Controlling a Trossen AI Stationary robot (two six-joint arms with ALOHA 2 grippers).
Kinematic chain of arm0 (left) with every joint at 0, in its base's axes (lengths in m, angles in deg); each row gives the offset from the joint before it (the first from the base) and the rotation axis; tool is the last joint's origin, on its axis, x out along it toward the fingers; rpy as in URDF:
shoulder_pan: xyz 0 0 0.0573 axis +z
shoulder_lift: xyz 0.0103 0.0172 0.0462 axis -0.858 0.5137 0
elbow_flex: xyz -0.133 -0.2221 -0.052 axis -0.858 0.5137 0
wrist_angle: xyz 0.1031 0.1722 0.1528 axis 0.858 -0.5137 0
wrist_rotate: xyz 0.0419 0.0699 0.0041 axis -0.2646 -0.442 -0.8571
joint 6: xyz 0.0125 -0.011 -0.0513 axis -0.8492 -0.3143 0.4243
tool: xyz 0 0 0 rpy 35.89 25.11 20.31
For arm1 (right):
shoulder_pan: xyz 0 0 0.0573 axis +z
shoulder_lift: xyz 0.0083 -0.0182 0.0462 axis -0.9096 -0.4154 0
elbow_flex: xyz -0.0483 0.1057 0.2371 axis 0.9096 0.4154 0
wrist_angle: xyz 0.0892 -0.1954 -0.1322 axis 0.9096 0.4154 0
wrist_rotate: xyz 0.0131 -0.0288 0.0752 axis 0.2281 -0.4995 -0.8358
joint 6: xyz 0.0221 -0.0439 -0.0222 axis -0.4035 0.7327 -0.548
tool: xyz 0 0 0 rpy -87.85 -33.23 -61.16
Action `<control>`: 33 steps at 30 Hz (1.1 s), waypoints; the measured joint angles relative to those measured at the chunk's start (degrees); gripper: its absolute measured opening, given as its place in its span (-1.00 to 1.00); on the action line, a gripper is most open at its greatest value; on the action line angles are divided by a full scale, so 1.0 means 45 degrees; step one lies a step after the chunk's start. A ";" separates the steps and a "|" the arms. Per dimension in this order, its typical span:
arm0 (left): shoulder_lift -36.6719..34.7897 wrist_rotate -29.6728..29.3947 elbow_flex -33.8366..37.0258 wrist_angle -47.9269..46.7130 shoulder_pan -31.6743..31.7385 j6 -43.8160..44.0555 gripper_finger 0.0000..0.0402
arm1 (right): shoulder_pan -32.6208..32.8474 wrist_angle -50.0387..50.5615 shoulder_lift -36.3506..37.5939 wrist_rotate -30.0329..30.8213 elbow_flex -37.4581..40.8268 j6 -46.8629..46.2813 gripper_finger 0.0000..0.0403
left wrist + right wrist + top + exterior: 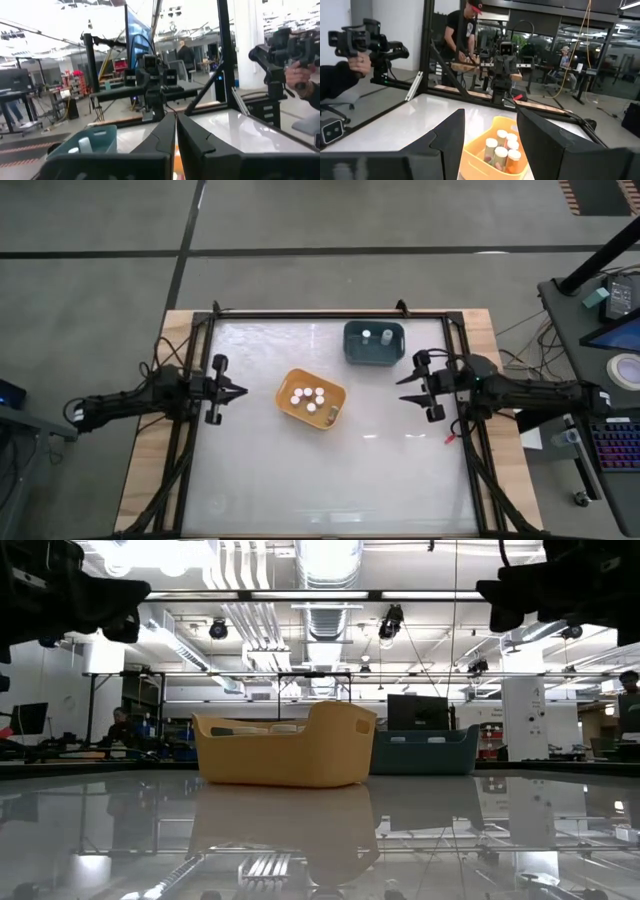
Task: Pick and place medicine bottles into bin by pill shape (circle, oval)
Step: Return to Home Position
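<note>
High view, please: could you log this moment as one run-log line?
left gripper: shut, left side | right gripper: open, right side | bottles: in yellow tub, teal tub

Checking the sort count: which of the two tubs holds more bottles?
The orange-yellow tub: about six capped bottles stand in it, while the dark teal tub holds only two.
</note>
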 joint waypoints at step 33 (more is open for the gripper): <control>0.0259 0.0063 0.0105 0.0048 0.0006 -0.0105 -1.00 | -0.0003 0.2165 0.4980 -0.0811 0.1456 -0.1245 -0.42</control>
